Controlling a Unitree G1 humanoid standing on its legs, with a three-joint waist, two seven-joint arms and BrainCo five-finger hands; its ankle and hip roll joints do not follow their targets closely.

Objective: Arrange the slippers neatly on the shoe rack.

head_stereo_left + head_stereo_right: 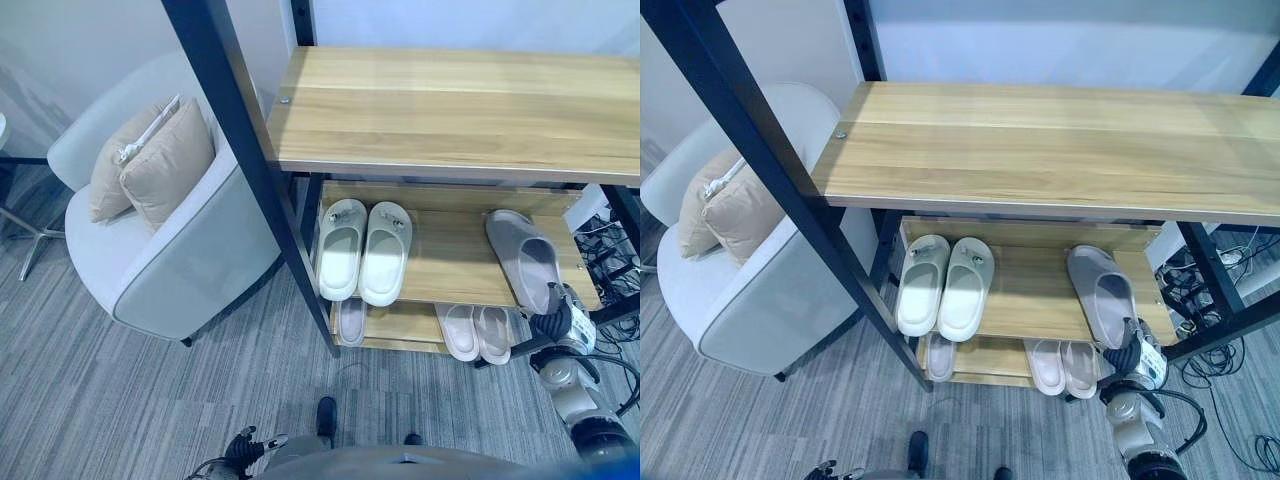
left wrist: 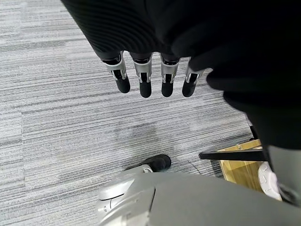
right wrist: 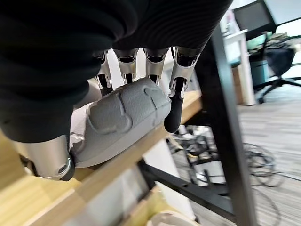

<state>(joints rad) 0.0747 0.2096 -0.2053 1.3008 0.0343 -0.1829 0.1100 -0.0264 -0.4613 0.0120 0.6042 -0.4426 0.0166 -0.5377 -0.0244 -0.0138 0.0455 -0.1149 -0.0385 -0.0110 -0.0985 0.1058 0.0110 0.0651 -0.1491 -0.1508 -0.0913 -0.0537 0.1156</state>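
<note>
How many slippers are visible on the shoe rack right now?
6: a cream pair at middle shelf left, a grey slipper at its right under the right hand, one slipper bottom left, a pinkish pair bottom right. The shelves may hide more.

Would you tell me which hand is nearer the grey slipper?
Right. The right hand is on the grey slipper at the shelf's edge; the left hand hangs over the carpet, apart.

Light wood shelves (image 1: 460, 110) on a black frame (image 1: 230, 120); cream slippers (image 1: 362, 250), a grey slipper (image 1: 525, 258), pinkish slippers (image 1: 476, 332); white armchair (image 1: 180, 250), beige cushions (image 1: 150, 160), grey striped carpet (image 1: 120, 390).
</note>
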